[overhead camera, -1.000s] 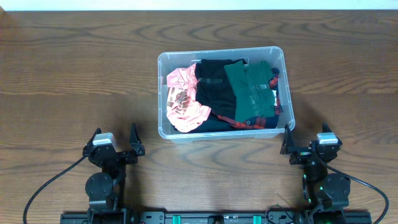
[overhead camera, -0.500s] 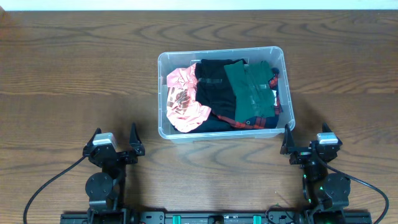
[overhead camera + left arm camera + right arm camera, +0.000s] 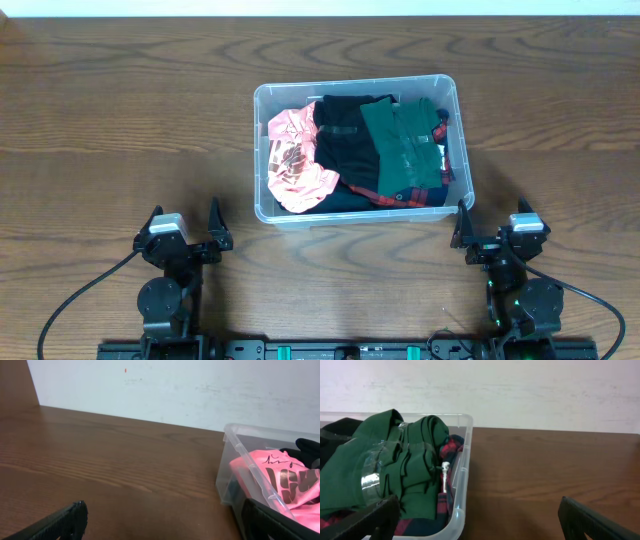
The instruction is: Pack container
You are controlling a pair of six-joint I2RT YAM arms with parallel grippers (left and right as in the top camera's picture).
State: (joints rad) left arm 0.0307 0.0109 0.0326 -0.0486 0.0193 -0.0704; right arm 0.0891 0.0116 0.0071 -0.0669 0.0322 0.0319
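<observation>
The clear plastic container (image 3: 459,120) stands at the table's middle. It holds a pink garment (image 3: 292,160) on the left, a black one (image 3: 345,145) in the middle and a green one (image 3: 402,150) on the right over red plaid cloth. My left gripper (image 3: 186,237) is open and empty near the front edge, left of the container. My right gripper (image 3: 493,232) is open and empty by the container's front right corner. The left wrist view shows the container's corner (image 3: 240,450) and the pink garment (image 3: 280,480). The right wrist view shows the green garment (image 3: 395,460) and the rim (image 3: 465,460).
The brown wooden table (image 3: 120,120) spreads around the container. A white wall (image 3: 175,385) runs behind the table's far edge. Black cables (image 3: 80,295) trail from both grippers at the front edge.
</observation>
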